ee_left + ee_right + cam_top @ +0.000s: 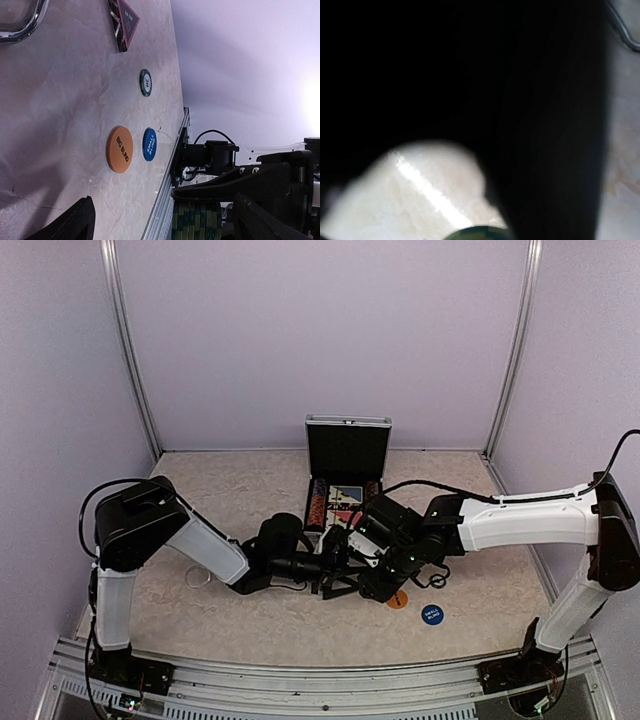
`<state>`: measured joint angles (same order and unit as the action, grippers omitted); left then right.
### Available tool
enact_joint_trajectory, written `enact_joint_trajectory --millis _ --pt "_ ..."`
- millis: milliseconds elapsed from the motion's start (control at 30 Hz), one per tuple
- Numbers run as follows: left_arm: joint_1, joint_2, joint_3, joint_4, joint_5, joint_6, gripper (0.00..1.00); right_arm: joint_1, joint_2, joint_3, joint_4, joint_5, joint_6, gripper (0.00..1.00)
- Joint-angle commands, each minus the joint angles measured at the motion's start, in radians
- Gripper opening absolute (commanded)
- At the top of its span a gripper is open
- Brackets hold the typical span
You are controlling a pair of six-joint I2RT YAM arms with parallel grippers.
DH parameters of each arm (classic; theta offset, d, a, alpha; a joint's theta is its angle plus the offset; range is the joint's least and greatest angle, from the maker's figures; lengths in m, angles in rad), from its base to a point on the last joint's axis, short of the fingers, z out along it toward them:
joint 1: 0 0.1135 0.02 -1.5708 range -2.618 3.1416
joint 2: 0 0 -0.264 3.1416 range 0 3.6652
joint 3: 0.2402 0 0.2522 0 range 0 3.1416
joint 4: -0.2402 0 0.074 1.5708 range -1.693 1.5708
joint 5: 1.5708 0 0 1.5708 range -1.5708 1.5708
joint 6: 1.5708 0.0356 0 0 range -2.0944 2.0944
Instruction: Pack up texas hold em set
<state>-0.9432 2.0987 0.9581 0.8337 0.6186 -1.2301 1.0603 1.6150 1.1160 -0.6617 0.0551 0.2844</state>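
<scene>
Looking down at the rig, the biggest thing was the beige marbled worktop [230, 490], with the left arm [200, 540] and right arm [530, 520] both reaching in so that they met in the middle. The silver briefcase [347, 445] stood open at the back centre, its black-lined lid upright, and a row of reddish chips [317, 502] lay along the left side of its tray. The case sat just behind the spot where the arms crowded together. The left pincer [165, 220] was spread pretty much all the way, its fingers [80, 222] far apart at the bottom of its own camera view and gripping nothing. The right pincer [355, 575] was just in front of the case, nose to nose with the left one. One of its black fingers sat right against a stack of green chips [196, 220], but honestly I couldn't tell whether it had them clamped, since its own camera was almost all black. The rest was loose on the worktop, well out of the case. The orange BIG BLIND disc [119, 149] lay just beside the blue SMALL BLIND disc [149, 144], close but not touching. The dark triangular marker [125, 22] lay flat further along, and a single green and white chip [145, 82] lay between it and the discs.
</scene>
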Motion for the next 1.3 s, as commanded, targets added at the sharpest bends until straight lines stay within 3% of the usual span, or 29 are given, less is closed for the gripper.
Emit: enact_joint_trajectory --millis 0,333,667,1267 --pt "-0.017 0.035 0.003 0.169 0.055 -0.034 0.91 0.015 -0.005 0.019 0.013 -0.018 -0.007 0.27" --pt "-0.035 0.053 0.005 0.213 0.066 -0.043 0.82 0.017 -0.018 0.005 0.021 -0.03 -0.006 0.27" --pt "-0.042 0.117 -0.019 0.439 0.091 -0.181 0.76 0.017 -0.046 -0.015 0.051 -0.048 -0.011 0.27" --pt "-0.04 0.145 0.022 0.312 0.129 -0.102 0.76 0.026 -0.076 -0.025 0.05 -0.099 -0.072 0.27"
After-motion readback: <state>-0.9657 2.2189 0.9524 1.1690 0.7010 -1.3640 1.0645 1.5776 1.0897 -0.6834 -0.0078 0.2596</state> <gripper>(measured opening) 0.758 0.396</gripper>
